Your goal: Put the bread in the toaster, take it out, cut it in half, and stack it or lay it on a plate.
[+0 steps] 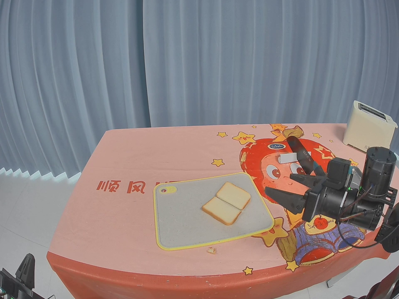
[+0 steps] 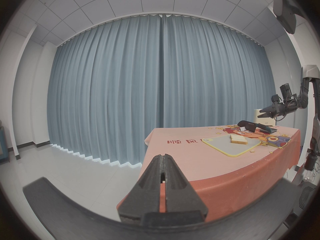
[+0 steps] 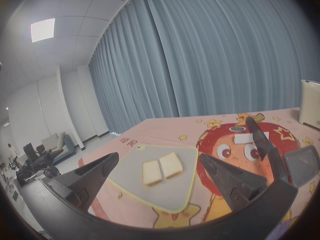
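pink cloth with a cartoon print covers the counter (image 1: 124, 162). a grey cutting board (image 1: 187, 221) with a yellow rim lies flat near the counter's middle, and the task's bread rests on it, already cut in two. the far half (image 1: 233, 195) and the near half (image 1: 221, 211) lie flat side by side, their cut edges meeting or nearly so, toward the board's right part. a small crumb (image 1: 212, 250) sits on the cloth just off the board's near edge.

the cream toaster (image 1: 369, 130) stands upright at the far right corner of the counter, well apart from the board. its top slot shows as a dark strip, and what is inside cannot be told. a dark-handled knife (image 1: 301, 154) lies on the cloth between the board and the toaster, over the cartoon face.

the right claw (image 1: 278, 182) hangs above the counter just right of the board, its two fingers spread wide and gripping nothing, pointing toward the bread. the left claw (image 2: 162, 165) sits low, off the counter's near left corner, its fingers pressed together with nothing between them.
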Motion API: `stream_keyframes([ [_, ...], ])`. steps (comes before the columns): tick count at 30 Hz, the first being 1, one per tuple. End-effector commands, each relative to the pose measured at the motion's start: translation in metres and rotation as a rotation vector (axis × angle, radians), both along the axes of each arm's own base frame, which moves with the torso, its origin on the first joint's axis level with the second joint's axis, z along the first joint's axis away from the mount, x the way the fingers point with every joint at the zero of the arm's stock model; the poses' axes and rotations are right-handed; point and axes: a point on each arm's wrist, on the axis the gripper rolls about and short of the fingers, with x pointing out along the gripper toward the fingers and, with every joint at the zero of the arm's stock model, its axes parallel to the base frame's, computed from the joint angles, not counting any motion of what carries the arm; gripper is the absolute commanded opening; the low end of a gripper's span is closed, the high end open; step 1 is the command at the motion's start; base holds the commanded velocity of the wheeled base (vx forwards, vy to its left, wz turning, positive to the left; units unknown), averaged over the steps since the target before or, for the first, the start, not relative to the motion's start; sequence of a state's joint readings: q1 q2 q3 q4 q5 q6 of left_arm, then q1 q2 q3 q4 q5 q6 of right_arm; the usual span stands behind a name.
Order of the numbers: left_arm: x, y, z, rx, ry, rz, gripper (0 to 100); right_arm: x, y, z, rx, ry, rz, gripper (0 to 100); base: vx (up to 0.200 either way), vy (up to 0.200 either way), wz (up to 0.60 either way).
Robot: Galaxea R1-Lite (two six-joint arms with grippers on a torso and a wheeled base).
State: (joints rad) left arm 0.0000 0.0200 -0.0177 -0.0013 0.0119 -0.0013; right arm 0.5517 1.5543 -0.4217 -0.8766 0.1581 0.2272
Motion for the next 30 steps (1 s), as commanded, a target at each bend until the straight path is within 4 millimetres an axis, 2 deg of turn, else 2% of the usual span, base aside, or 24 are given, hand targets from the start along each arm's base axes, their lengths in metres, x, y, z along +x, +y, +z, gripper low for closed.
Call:
stream_keyframes([
  [1, 0.001, 0.0, -0.005, 0.0, 0.019, 0.0, 0, -0.016, -0.013, -0.004, -0.003, 0.006, -0.015, 100, 0.0, 0.0, 0.0],
  [9, 0.001, 0.0, -0.005, 0.0, 0.019, 0.0, 0, -0.024, -0.021, 0.007, 0.104, -0.036, -0.111, 100, 0.0, 0.0, 0.0],
  [12, 0.001, 0.0, -0.005, 0.0, 0.019, 0.0, 0, -0.037, -0.027, 0.013, 0.126, -0.055, -0.104, 100, 0.0, 0.0, 0.0],
  [17, 0.001, 0.0, -0.005, 0.0, 0.019, 0.0, 0, -0.042, -0.025, 0.016, 0.127, -0.075, -0.081, 100, 0.0, 0.0, 0.0],
  [22, 0.001, 0.0, -0.005, 0.0, 0.019, 0.0, 0, -0.043, -0.017, 0.017, 0.122, -0.072, -0.042, 100, 0.0, 0.0, 0.0],
  [30, 0.001, 0.0, -0.005, 0.0, 0.019, 0.0, 0, -0.027, -0.003, 0.017, -0.013, -0.073, -0.019, 100, 0.0, 0.0, 0.0],
])
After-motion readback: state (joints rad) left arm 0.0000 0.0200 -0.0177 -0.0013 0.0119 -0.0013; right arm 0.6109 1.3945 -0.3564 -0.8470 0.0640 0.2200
